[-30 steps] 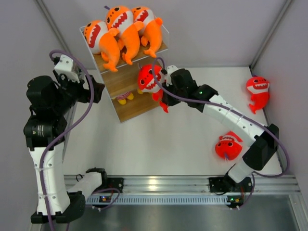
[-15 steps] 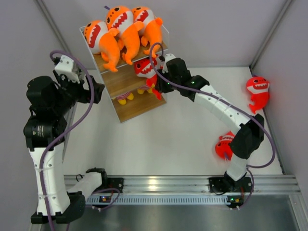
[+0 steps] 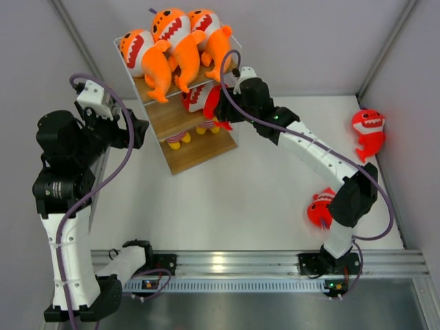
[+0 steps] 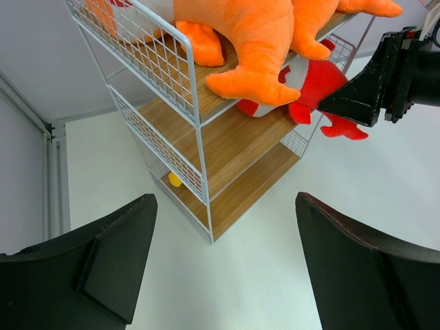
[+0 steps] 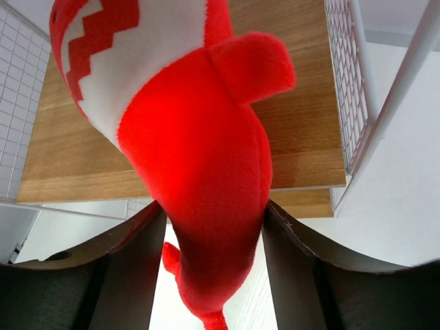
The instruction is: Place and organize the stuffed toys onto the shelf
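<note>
Three orange stuffed toys (image 3: pixel 175 38) lie side by side on the top board of the shelf (image 3: pixel 199 157). A red stuffed toy (image 3: pixel 199 98) sits head-in on the middle board (image 5: pixel 302 117), under an orange tail (image 4: pixel 251 82). My right gripper (image 3: pixel 223 104) reaches in from the right, and its fingers press both sides of that toy's body (image 5: pixel 192 137), with the tail hanging below between them (image 5: pixel 214 261). Two more red toys lie on the table, one by the right wall (image 3: pixel 369 130) and one beside my right arm (image 3: pixel 320 210). My left gripper (image 4: pixel 227 261) hangs open and empty left of the shelf.
Small yellow-footed figures (image 3: pixel 177 141) stand on the shelf's lower tier. White wire mesh (image 4: pixel 148 58) closes the shelf's side. Grey walls box in the table on the left, back and right. The arm bases sit on a metal rail (image 3: pixel 227 265) at the near edge.
My right arm has carried the red toy up and left from in front of the shelf into its middle tier. The left arm has not moved.
</note>
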`<state>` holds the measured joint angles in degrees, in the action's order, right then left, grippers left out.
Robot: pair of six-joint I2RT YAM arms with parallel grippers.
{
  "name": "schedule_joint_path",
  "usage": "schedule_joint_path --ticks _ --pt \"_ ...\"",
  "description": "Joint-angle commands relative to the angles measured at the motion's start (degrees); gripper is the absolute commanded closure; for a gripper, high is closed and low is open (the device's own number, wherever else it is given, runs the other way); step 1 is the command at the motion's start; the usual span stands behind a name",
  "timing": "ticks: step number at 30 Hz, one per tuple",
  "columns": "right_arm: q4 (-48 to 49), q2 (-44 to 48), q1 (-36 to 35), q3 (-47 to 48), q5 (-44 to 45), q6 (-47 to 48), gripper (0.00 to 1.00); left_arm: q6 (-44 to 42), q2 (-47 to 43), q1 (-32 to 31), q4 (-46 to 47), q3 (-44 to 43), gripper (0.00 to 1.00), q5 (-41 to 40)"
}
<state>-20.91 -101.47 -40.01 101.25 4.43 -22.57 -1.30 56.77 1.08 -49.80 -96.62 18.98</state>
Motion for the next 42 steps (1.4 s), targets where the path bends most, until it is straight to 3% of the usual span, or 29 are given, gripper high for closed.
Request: schedule_joint_path --ticks 1,3,7,8,11,18,29,31,32,34,35,38,42 --pt "4.82 1.63 0.46 0.88 0.85 -1.77 0.47 -0.54 -0.52 0.24 0.58 -0.68 0.12 0.0" --pt "5.78 1.89 0.46 -0.87 0.85 -2.48 0.62 -0.46 -0.44 0.15 0.58 -0.5 0.12 -0.09" --pt "10.44 4.43 0.37 -6.58 2.6 -6.07 0.8 -0.37 -0.52 0.24 0.67 -0.41 0.12 0.18" --pt "13.41 5.92 0.37 -9.64 3.48 -6.78 0.9 -0.28 -0.35 0.24 0.58 -0.41 0.12 0.35" --pt "19.38 8.83 0.02 -14.48 7.52 -8.19 1.0 -0.37 -0.26 0.24 0.58 -0.41 0.12 0.53" --pt "27.93 10.68 -3.14 -16.88 20.52 -4.94 1.0 -0.37 -0.17 0.24 0.58 -0.5 0.12 0.62" --pt "26.35 0.22 -4.29 -5.72 20.97 -6.79 1.0 -0.81 -0.35 0.24 0.58 -0.5 0.12 0.18" --pt "26.97 -0.48 -4.64 -5.72 22.55 -6.7 0.93 -0.98 -0.35 0.24 0.58 -0.5 0.12 0.18" --pt "27.32 -0.66 -4.9 -5.63 22.9 -6.53 0.8 -0.9 -0.26 0.24 0.67 -0.5 0.12 0.18" --pt "27.15 -1.1 -4.99 -5.71 23.96 -6.44 0.68 -0.98 -0.17 0.15 0.67 -0.59 0.12 0.26" --pt "27.41 -1.1 -4.9 -6.06 24.05 -6.26 0.57 -0.98 -0.26 0.24 0.58 -0.5 0.12 0.18" --pt "28.2 -0.57 -4.99 -7.29 23.52 -5.91 0.5 -0.98 -0.17 0.15 0.58 -0.24 0.12 0.27" --pt "29.34 1.36 -5.69 -8.87 24.57 -3.46 0.49 -0.98 -0.26 0.15 0.58 -0.15 0.12 0.35"
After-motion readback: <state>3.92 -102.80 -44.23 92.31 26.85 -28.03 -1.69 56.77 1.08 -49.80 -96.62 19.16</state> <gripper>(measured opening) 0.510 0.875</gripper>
